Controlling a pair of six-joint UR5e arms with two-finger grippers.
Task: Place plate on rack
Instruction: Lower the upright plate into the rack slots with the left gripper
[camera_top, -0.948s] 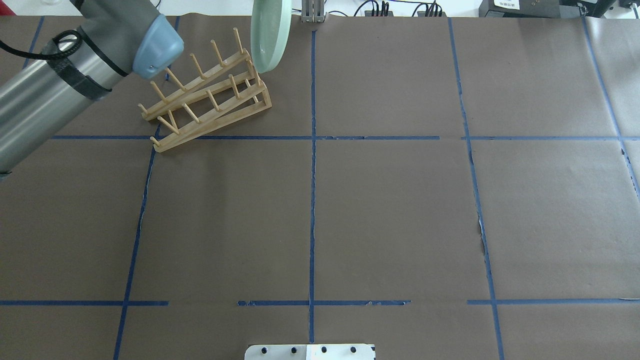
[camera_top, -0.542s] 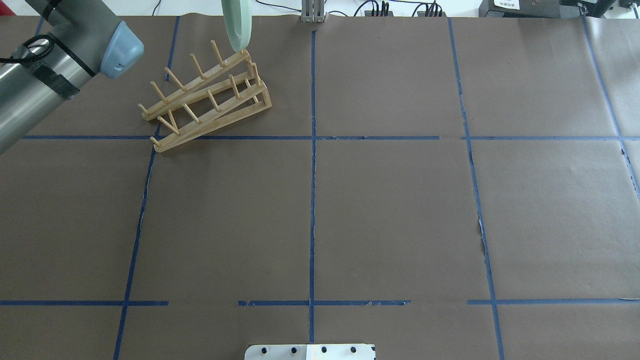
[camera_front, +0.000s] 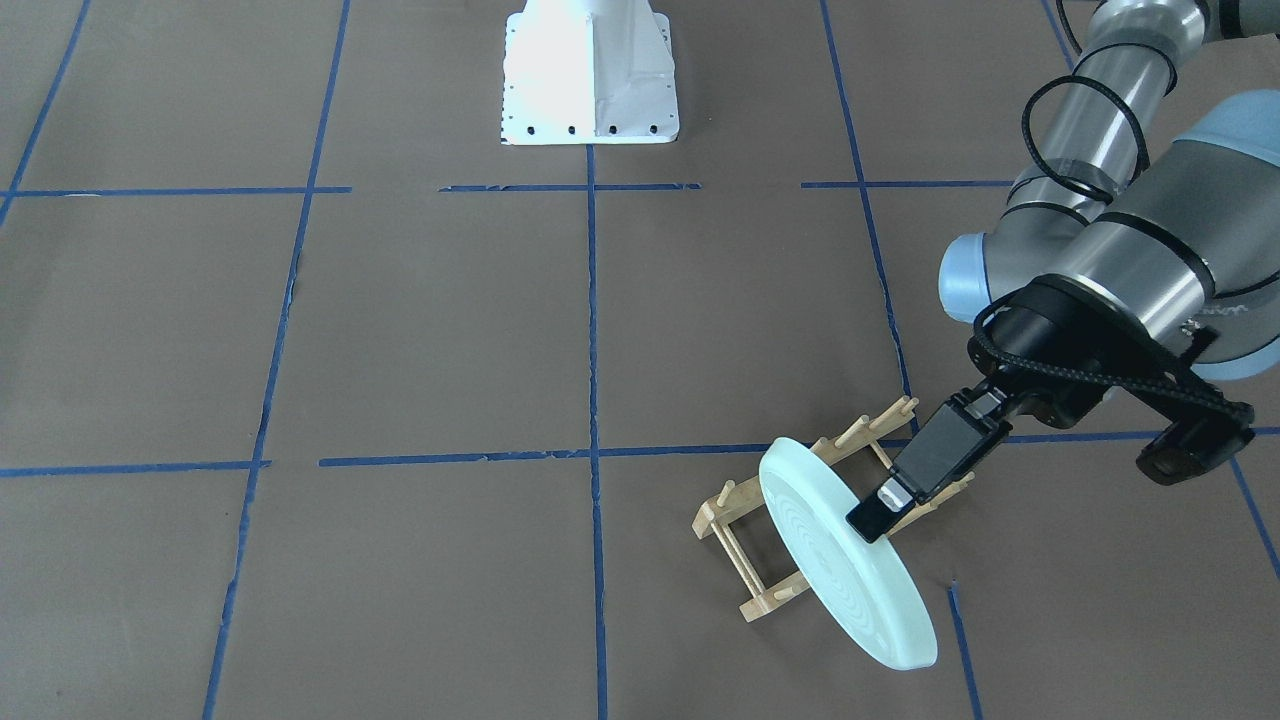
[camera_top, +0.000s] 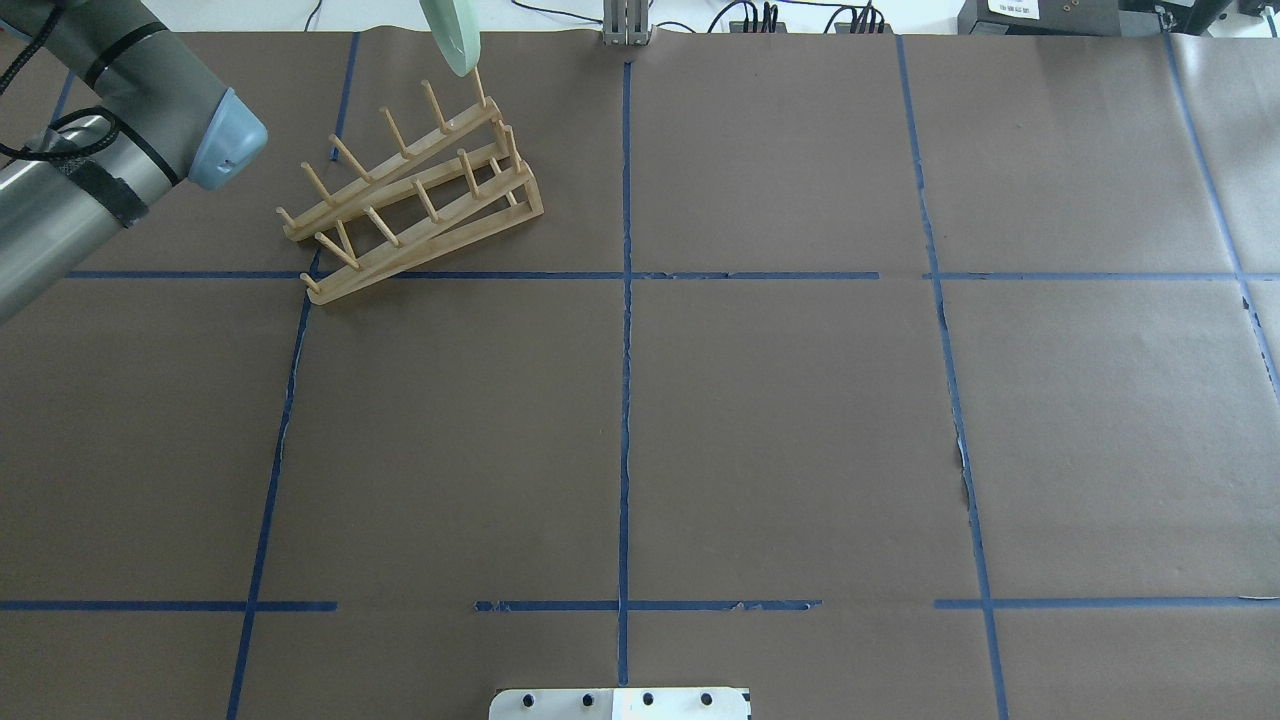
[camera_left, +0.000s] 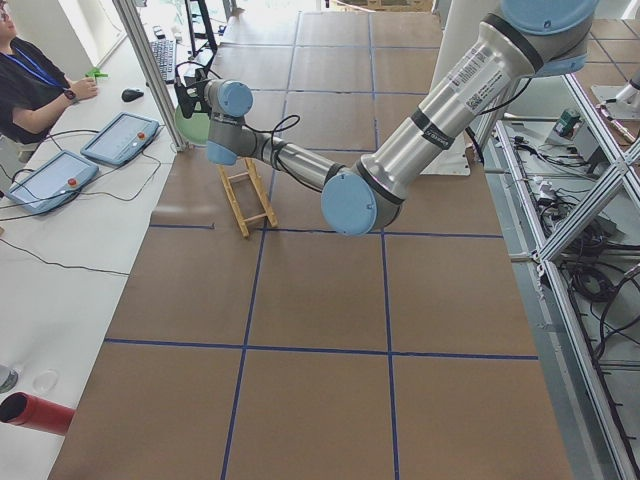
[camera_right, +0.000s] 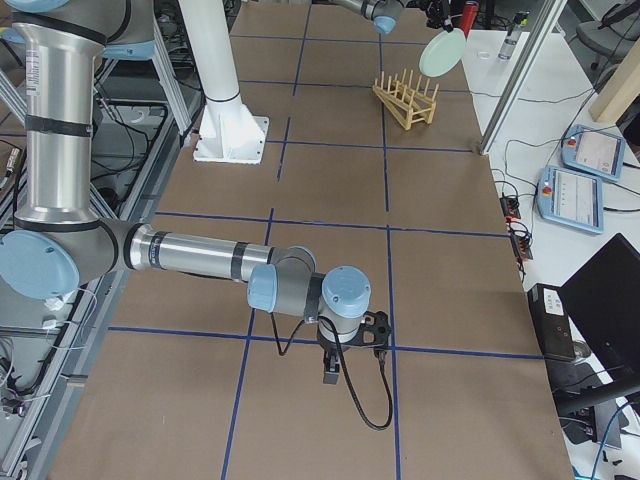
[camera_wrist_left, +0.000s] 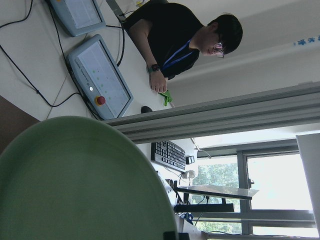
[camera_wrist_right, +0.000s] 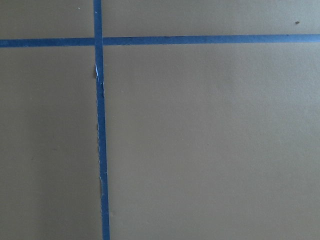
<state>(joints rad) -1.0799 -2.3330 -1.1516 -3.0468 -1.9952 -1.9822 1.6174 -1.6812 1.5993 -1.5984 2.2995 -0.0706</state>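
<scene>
The pale mint-green plate (camera_front: 840, 570) is held on edge and tilted in the air over the far side of the wooden rack (camera_front: 735, 500). My left gripper (camera_front: 872, 522) is shut on the plate's rim. In the overhead view only the plate's lower edge (camera_top: 450, 40) shows, just beyond the rack's (camera_top: 415, 195) far-end peg. The exterior right view shows the plate (camera_right: 441, 53) apart from the rack (camera_right: 405, 100), above it. The plate fills the lower left of the left wrist view (camera_wrist_left: 75, 185). My right gripper (camera_right: 335, 372) hangs low over bare paper far from the rack; I cannot tell if it is open.
The robot base (camera_front: 588, 75) stands at the table's near edge. Beyond the far edge a metal post (camera_left: 150, 70), teach pendants (camera_left: 120, 138) and a seated operator (camera_left: 30, 75) are close to the plate. Brown paper with blue tape lines covers the table.
The plate has moved left along the table's far edge and turned more edge-on, now above the rack's far end. The left arm's elbow has drawn back to the left.
</scene>
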